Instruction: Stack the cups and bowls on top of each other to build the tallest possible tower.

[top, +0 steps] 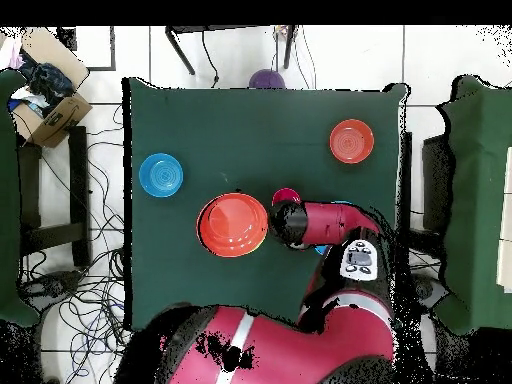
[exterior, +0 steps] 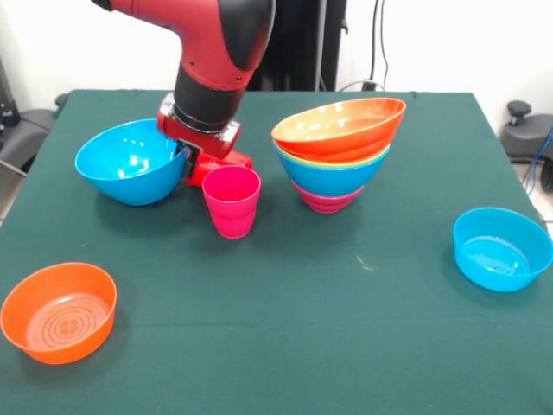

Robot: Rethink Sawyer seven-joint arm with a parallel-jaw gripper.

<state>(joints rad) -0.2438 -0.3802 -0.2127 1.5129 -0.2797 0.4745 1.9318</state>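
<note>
The tower (exterior: 335,151) stands at centre right: a tilted large orange bowl (exterior: 341,125) on top, then green, blue and magenta rims below. From overhead only the orange bowl (top: 232,224) shows. A pink cup (exterior: 232,201) stands upright on the table to its left, but to its right in the overhead view (top: 286,196). A large blue bowl (exterior: 130,161) sits further left. My gripper (exterior: 192,162) is low at that bowl's right rim, just behind the pink cup; the cup and bowl hide its tips. The red-orange cup is partly in view behind the pink cup.
A small orange ringed-bottom bowl (exterior: 59,309) sits near the front left corner. A light blue bowl (exterior: 501,248) sits at the right edge. Overhead, a purple round thing (top: 267,78) lies just past the table's far edge. My arm (top: 322,222) covers the blue bowl.
</note>
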